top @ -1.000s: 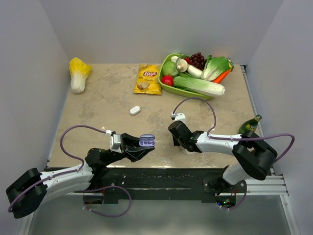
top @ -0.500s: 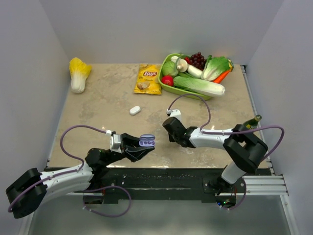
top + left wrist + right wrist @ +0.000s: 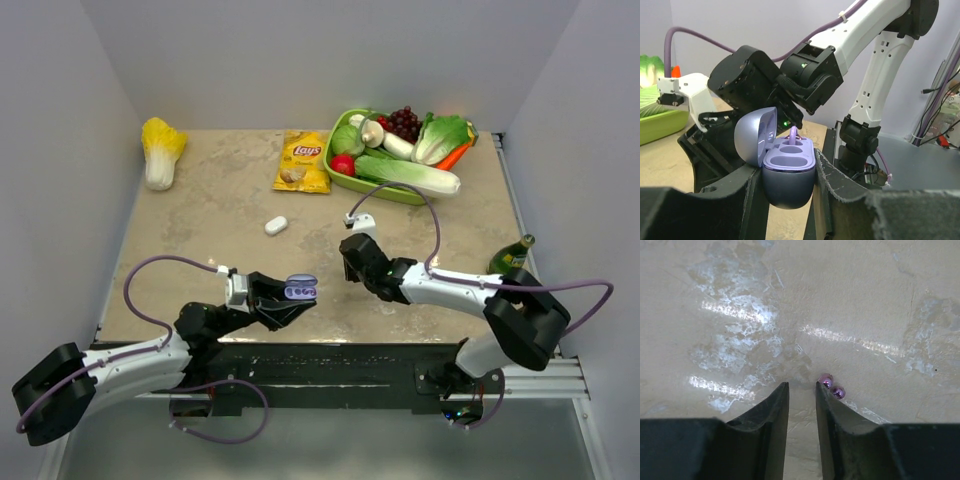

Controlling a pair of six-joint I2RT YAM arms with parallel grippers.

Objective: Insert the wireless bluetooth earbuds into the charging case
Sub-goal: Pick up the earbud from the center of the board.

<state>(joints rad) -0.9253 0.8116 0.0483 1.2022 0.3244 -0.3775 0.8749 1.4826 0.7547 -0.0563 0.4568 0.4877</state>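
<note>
My left gripper is shut on the lavender charging case, held above the table's near edge with its lid tipped open. A purple piece stands up from the case's far slot; the two nearer hollows are bare. My right gripper hangs low over the table, just right of the case, jaws open a narrow gap with nothing between them. One tiny glossy purple earbud lies on the tabletop against the outer side of its right fingertip.
A small white oblong object lies mid-table. At the back stand a chips bag, a green basket of vegetables and a cabbage. A green bottle stands by the right edge.
The right gripper swung left toward the case, then drew slightly back and away from the near edge. The left arm and the case have not moved.
</note>
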